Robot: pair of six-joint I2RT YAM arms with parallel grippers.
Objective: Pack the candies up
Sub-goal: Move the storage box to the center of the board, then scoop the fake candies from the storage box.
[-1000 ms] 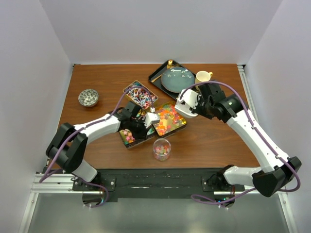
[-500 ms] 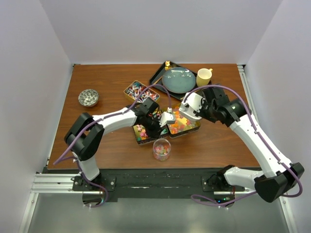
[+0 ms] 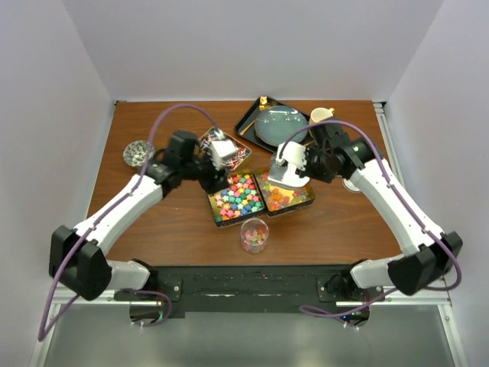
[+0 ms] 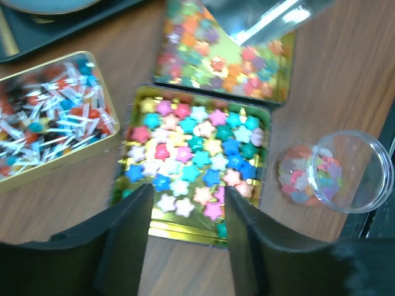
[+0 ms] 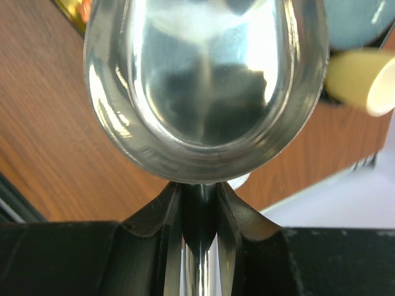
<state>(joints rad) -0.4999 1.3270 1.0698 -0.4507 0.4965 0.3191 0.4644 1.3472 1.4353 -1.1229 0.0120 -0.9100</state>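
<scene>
Brown wooden table [image 3: 328, 229] holds a gold tin [image 4: 185, 230] of bright star-shaped candies [image 4: 197, 154].

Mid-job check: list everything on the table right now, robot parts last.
star-shaped candies: many, multicoloured, middle gold rectangular tin
gummy candies: many, orange-yellow-pink, right gold tin
wrapped candies: many, red-white-blue, left gold tin
clear glass jar: one, some candies inside, near edge
small grey bowl: one, silvery pieces inside, far left
black tray: one, far side, holding teal plate
yellow cup: one, beside tray
shiny metal spoon: one, silver, in right gripper
left gripper: open, empty, by left gold tin
right gripper: shut on spoon, over right gold tin
</scene>
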